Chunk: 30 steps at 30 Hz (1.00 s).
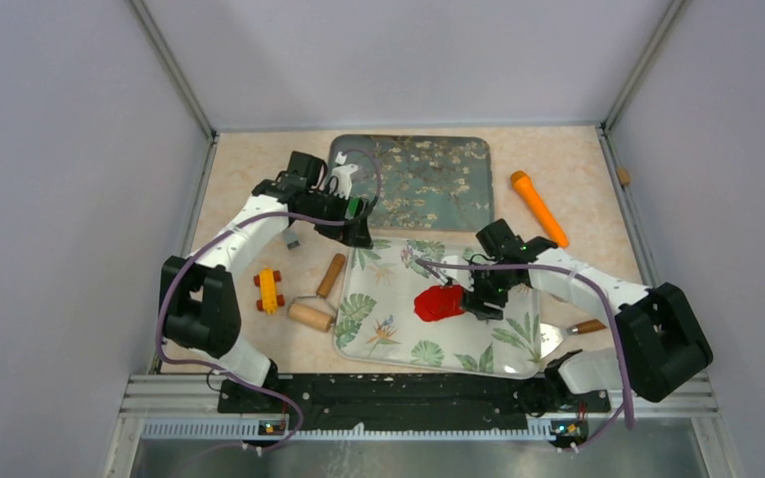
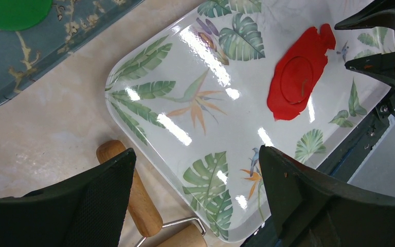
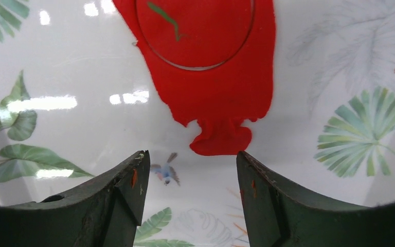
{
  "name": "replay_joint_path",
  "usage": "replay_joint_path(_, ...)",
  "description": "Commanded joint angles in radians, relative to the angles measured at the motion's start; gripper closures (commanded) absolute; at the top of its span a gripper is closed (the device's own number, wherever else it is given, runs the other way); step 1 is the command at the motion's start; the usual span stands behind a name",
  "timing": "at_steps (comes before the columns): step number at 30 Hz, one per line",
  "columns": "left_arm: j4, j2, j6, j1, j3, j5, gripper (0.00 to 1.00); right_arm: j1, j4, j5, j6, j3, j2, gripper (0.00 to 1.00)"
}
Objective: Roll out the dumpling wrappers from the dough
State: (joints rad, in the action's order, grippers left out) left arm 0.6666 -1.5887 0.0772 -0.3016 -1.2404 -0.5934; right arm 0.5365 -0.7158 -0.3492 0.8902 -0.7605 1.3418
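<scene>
A flattened red dough sheet (image 1: 438, 302) lies on the leaf-print tray (image 1: 398, 344). A round red wrapper (image 3: 195, 31) is cut into it and still sits in the sheet (image 2: 294, 80). A green wrapper (image 2: 10, 10) lies on the blue blossom tray (image 1: 428, 184). My right gripper (image 1: 480, 302) is open and empty, low over the leaf tray, its jaws just short of the sheet's ragged tab (image 3: 220, 141). My left gripper (image 1: 359, 231) is open and empty, above the leaf tray's far left corner. The leaf tray's corner (image 2: 221, 206) shows between its fingers.
A wooden rolling pin (image 1: 311, 315) with a wooden handle (image 1: 331, 275) lies left of the leaf tray. A yellow toy (image 1: 269, 291) is further left. An orange tool (image 1: 538, 207) lies at the back right, a small brown piece (image 1: 588, 326) right of the tray.
</scene>
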Motion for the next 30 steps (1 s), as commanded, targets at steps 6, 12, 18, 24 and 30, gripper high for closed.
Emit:
replay_joint_path(6, -0.020, 0.021, 0.000, 0.005, -0.004, -0.017, 0.08, 0.010, 0.130, 0.025, 0.005, 0.010, 0.051, 0.44)
replay_joint_path(12, -0.025, 0.019, -0.003, 0.006, -0.005, -0.017, 0.08, 0.010, 0.118, 0.029, 0.032, 0.024, 0.097, 0.50)
replay_joint_path(18, -0.037, 0.023, -0.009, 0.006, 0.021, -0.022, 0.08, 0.010, 0.086, 0.019, 0.043, 0.021, 0.147, 0.75)
replay_joint_path(24, -0.042, 0.029, -0.017, 0.007, 0.051, -0.032, 0.08, 0.010, 0.065, -0.026, 0.011, -0.041, 0.152, 0.91)
replay_joint_path(30, -0.034, 0.016, -0.013, 0.007, 0.058, -0.062, 0.08, 0.027, -0.022, -0.122, -0.052, -0.179, 0.142, 0.91)
